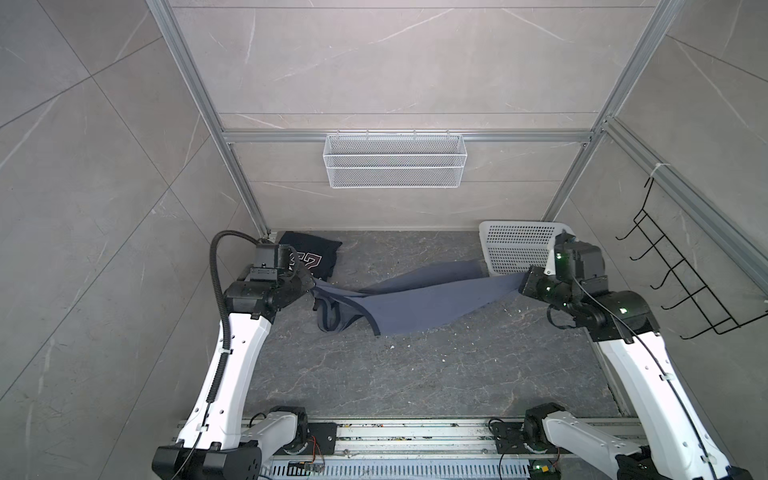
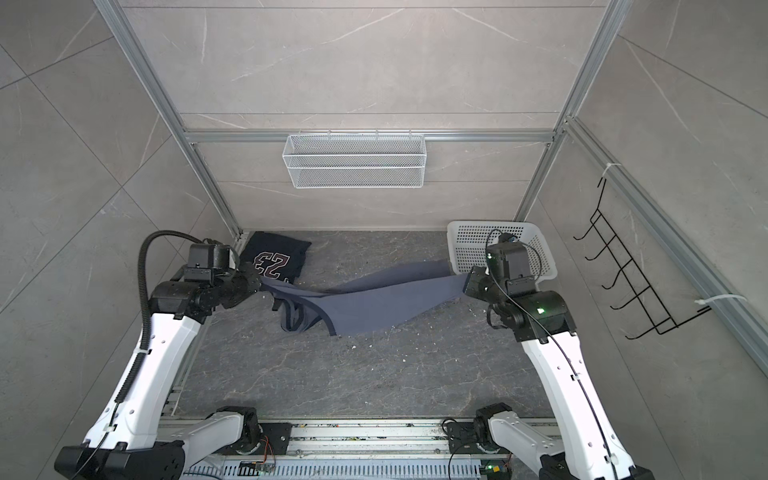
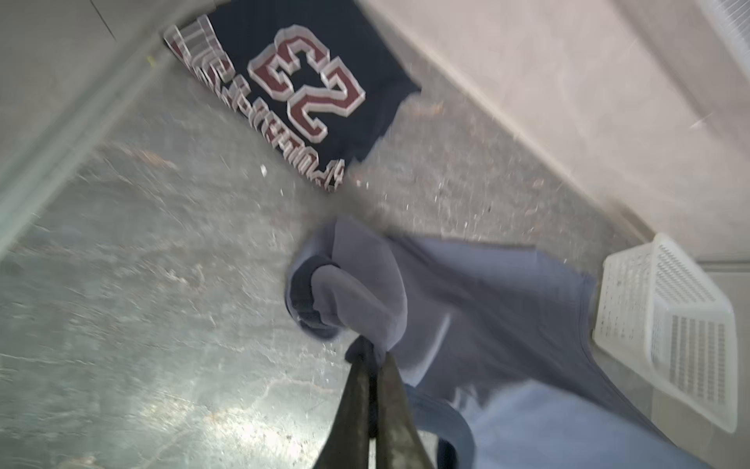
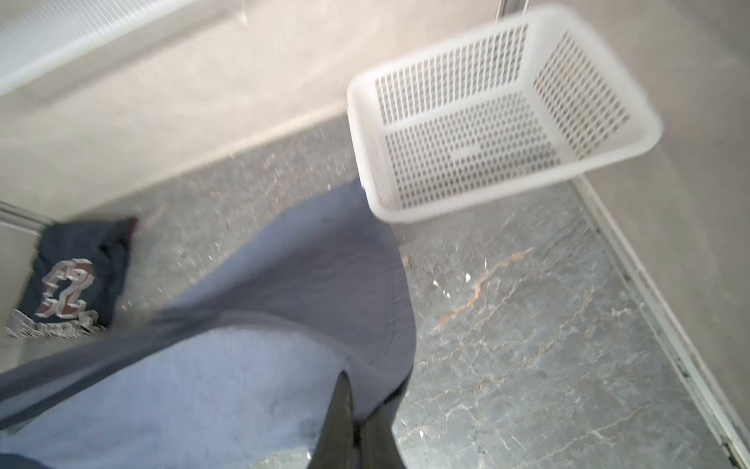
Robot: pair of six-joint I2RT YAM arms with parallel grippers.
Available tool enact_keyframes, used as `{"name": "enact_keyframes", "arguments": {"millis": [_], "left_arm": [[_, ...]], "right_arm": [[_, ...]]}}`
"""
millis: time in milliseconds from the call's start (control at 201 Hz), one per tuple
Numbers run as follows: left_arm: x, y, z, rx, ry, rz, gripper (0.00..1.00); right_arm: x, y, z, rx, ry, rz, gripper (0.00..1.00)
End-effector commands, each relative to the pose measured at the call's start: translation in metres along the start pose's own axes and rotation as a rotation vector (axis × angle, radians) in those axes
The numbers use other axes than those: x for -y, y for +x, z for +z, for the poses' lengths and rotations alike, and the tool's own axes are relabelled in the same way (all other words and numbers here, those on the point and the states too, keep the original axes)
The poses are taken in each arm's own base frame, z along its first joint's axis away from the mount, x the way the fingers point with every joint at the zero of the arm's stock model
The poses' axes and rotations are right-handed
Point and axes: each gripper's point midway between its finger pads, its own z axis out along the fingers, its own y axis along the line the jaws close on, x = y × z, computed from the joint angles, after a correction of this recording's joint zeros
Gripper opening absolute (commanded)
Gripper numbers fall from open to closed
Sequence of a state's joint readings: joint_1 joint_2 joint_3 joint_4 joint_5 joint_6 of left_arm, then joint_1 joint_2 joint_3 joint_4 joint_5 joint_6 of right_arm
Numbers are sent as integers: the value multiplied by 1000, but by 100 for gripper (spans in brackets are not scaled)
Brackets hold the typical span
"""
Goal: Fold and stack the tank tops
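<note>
Blue top (image 1: 415, 303) hangs strung between both arms at mid-table, one end at each gripper. The middle sags, its lower edge on the table (image 1: 415, 374), and the straps bunch at the left end. Left gripper (image 3: 371, 357) is clamped tight on a wad of cloth by the dark-trimmed strap. Right gripper (image 4: 357, 396) is pinched tight on the opposite end, just beside the basket (image 1: 515, 249). Step looks like spread-out before the first fold: cloth is stretched but twisted, not flat. Next move, I'd say: lower both arms together under tension so the twist drops out, and lay it square, clear of the basket. Navy top (image 1: 309, 253) lies folded in the far left corner, so the stack likely goes there. Readable: "23" in maroon with pale outline on navy top; lettering beneath is too blurred. No print shows on blue top.
</note>
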State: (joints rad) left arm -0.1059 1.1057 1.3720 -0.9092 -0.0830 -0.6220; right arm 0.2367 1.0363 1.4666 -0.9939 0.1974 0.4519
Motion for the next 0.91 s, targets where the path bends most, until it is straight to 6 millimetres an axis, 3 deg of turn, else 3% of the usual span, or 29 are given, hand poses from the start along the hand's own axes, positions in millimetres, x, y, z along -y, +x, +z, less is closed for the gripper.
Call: {"name": "enact_keyframes", "arguments": {"millis": [0, 119, 214, 294, 557, 652, 766, 901], "left_arm": [[-7, -49, -66, 252, -34, 15, 0], [-9, -81, -111, 413, -59, -1, 0], [-1, -103, -123, 461, -70, 10, 0], [12, -118, -113, 456, -66, 27, 0], [58, -155, -33, 314, -2, 64, 0], [69, -176, -8, 280, 55, 49, 0], [88, -210, 3, 285, 162, 36, 0], [106, -246, -18, 361, 316, 36, 0]], "right_arm": [[8, -33, -46, 136, 11, 10, 0], [6, -60, -76, 233, -9, 25, 0], [-1, -80, -85, 285, -28, 42, 0], [-12, -95, -77, 298, -47, 53, 0], [-68, -148, -23, 318, -167, 45, 0], [-83, -172, -12, 354, -194, 39, 0], [-94, -200, -4, 406, -202, 31, 0], [-97, -228, -12, 462, -223, 42, 0]]}}
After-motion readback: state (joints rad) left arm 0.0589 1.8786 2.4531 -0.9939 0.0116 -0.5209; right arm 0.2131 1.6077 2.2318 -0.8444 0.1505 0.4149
